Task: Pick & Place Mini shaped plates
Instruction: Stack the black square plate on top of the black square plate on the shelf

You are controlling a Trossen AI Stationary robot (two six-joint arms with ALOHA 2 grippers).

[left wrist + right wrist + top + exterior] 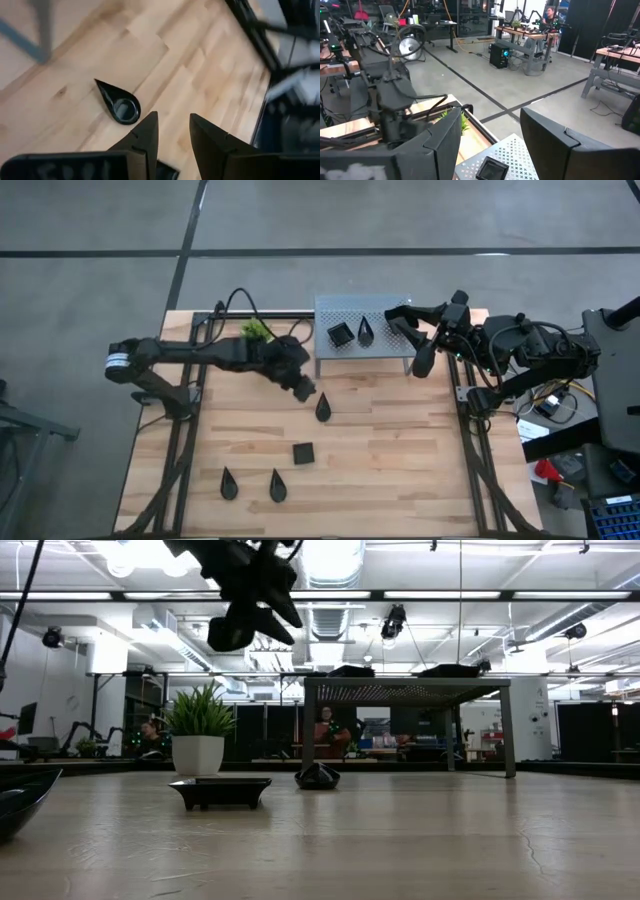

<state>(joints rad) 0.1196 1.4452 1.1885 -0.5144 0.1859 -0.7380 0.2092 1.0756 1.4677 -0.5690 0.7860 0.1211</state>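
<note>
Small black plates lie on the wooden table: a teardrop (323, 408), a square one (304, 452), and two teardrops (229, 483) (277, 486) near the front edge. On the grey perforated shelf (385, 308) rest a square plate (341, 334) and a teardrop (366, 332). My left gripper (302, 383) hangs open and empty above the table, just left of the middle teardrop (119, 102); its fingertips (172, 120) stand apart. My right gripper (412, 346) is open and empty, raised by the shelf's right end, with the shelf's square plate (492, 170) in front of it.
A small green potted plant (256, 330) stands left of the shelf, close behind my left arm. The shelf's legs (508, 730) rest on the table's far half. Bare wood (400, 440) lies on the right half. People sit in the room beyond (325, 730).
</note>
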